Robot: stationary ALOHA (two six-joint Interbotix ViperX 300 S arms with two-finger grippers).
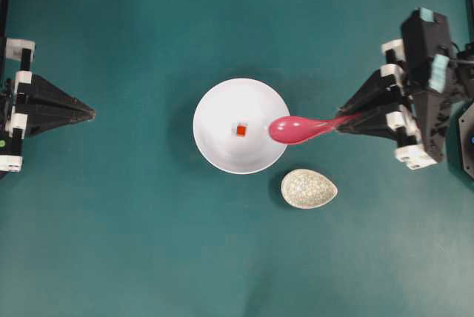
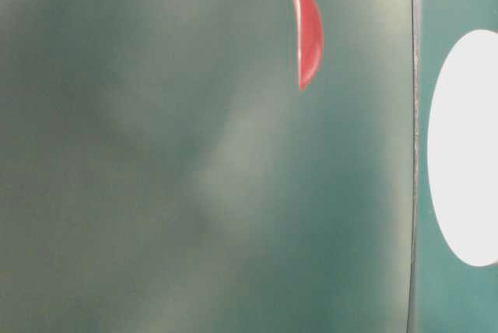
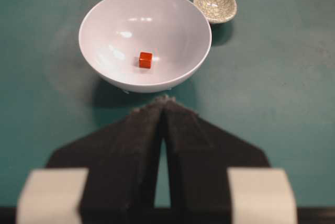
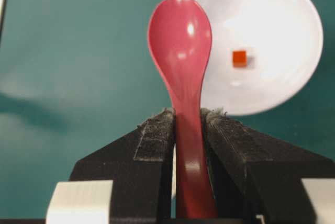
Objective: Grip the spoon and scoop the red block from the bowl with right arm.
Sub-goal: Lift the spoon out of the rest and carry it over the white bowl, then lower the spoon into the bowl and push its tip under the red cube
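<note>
The white bowl (image 1: 222,147) sits mid-table with the tiny red block (image 1: 241,130) on its floor; both also show in the left wrist view, bowl (image 3: 104,20) and block (image 3: 145,59), and in the right wrist view, bowl (image 4: 282,4) and block (image 4: 239,58). My right gripper (image 1: 342,122) is shut on the handle of the pink-red spoon (image 1: 296,129), whose scoop hangs over the bowl's right rim, apart from the block. In the right wrist view the spoon (image 4: 180,46) stands between the closed jaws of the right gripper (image 4: 188,115). My left gripper (image 1: 92,113) is shut and empty at the far left.
A small speckled egg-shaped dish (image 1: 309,188) lies just below and right of the bowl, also in the left wrist view (image 3: 215,2). The table-level view shows the spoon's edge (image 2: 307,29) and part of the bowl (image 2: 467,146) over green cloth.
</note>
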